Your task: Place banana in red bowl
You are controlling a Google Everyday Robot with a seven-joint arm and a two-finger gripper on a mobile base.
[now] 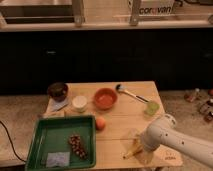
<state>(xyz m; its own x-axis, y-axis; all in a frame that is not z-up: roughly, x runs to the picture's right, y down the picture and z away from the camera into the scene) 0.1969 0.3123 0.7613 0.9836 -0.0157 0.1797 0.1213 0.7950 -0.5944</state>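
Note:
The banana [132,148] is a small pale-yellow curved piece lying on the wooden table [120,120] near its front edge, at the right. The red bowl [105,98] is a wide orange-red shallow bowl standing at the back middle of the table, well apart from the banana. My gripper [140,146] is at the end of the white arm [172,142], low over the table and right at the banana's right end.
A green tray [45,145] holds dark grapes [77,145] and a grey packet [57,159] at the front left. A round orange fruit [100,123], white cup [79,103], dark maroon bowl [57,90], black-headed utensil [131,92] and green cup [152,107] stand around.

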